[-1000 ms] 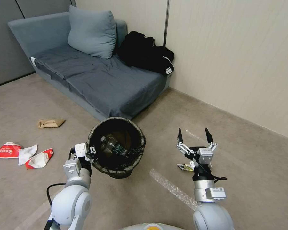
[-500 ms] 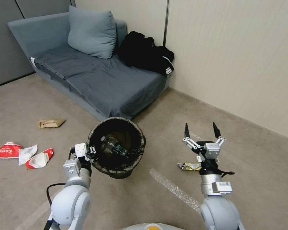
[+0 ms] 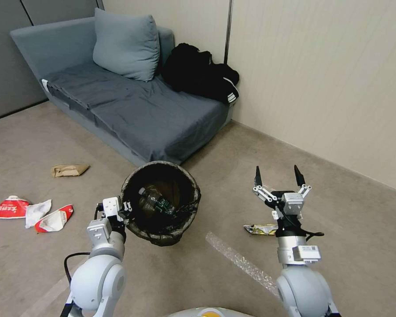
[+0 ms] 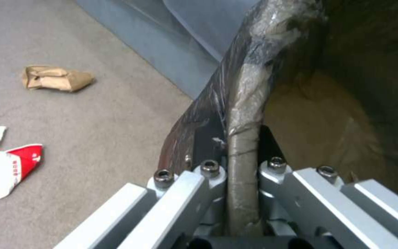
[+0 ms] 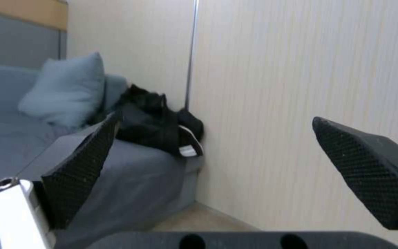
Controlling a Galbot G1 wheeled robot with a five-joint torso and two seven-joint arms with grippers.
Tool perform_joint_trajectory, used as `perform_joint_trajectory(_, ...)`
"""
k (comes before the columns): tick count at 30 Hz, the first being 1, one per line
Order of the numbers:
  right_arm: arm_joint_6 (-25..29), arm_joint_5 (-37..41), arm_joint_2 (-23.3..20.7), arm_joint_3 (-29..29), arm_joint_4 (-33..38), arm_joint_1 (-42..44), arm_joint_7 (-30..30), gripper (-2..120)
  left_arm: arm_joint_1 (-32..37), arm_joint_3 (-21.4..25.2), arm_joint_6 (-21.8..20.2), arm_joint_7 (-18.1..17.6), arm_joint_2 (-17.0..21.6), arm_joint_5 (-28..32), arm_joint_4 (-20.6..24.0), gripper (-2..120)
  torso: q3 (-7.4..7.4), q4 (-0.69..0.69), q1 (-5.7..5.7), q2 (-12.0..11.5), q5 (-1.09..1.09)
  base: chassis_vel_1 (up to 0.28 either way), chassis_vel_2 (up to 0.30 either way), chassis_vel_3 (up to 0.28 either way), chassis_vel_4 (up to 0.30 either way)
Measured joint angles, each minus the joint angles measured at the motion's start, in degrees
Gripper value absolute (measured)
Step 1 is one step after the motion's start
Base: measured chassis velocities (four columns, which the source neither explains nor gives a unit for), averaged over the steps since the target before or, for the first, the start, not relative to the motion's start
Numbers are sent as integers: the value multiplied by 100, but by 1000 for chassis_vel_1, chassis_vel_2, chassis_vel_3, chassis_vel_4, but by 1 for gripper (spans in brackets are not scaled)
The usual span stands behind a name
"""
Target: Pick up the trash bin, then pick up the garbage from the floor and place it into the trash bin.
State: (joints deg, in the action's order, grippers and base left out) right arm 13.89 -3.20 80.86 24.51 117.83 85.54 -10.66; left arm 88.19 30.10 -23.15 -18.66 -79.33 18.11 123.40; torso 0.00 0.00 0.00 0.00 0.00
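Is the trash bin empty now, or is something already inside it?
Not empty. The head view looks into the trash bin, held at its rim by the left gripper, and a small clear bottle lies inside on the dark liner.

The sofa [image 3: 132, 105] and pillow [image 3: 125, 44] are grey-blue. The clothes [image 3: 200, 72] are black with white stripes. The bin [image 3: 160, 202] has a dark liner. Two wrappers [image 3: 11, 207] are red and white. The bag [image 3: 69, 169] is brown. The floor [image 3: 361, 220] is beige.

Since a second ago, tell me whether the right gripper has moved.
Yes. The right gripper, open, has shifted to the robot's right and farther from the robot, uncovering the gold wrapper on the floor. The trash bin has not shifted.
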Motion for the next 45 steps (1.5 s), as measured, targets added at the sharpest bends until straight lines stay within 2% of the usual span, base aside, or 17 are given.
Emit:
perform_joint_trajectory(1,0,0,0,0,0,0,0,100,0,0,0,0,0,0,0,0,0,0,0,0,0,0,0,0,0)
perform_joint_trajectory(3,-591,47,-180,79,-22,-166,-33,100,15,-10,0,0,1,-14,10,0,0,-1,0,0,0,0,0,0,0)
perform_joint_trajectory(5,-787,109,-245,86,-46,-223,-63,100,23,-15,2,0,1,-23,14,0,0,0,0,0,0,0,0,0,0)
perform_joint_trajectory(8,-1653,586,-546,26,-196,-480,-197,100,64,-31,29,1,-21,-68,16,0,0,0,0,0,1,0,0,0,0)
perform_joint_trajectory(9,-1653,586,-546,26,-196,-480,-197,100,64,-31,29,1,-21,-68,16,0,0,0,0,0,1,0,0,0,0)
perform_joint_trajectory(13,-2345,1032,-804,-114,-452,-673,-230,100,86,-56,51,9,-55,-113,17,0,0,0,0,0,1,0,0,0,0)
perform_joint_trajectory(24,-2915,1401,-842,-275,-748,-771,-245,100,94,-64,68,10,-59,-137,2,0,0,-1,-1,0,0,0,0,0,0)
perform_joint_trajectory(30,-3216,1747,-964,-339,-1002,-849,-16,100,96,-70,77,8,-66,-139,-17,0,0,0,-1,0,0,0,0,0,0)
perform_joint_trajectory(45,-3309,1821,-968,-536,-1558,-943,314,100,143,-183,120,8,-128,-227,-83,0,0,0,0,0,0,0,0,0,0)
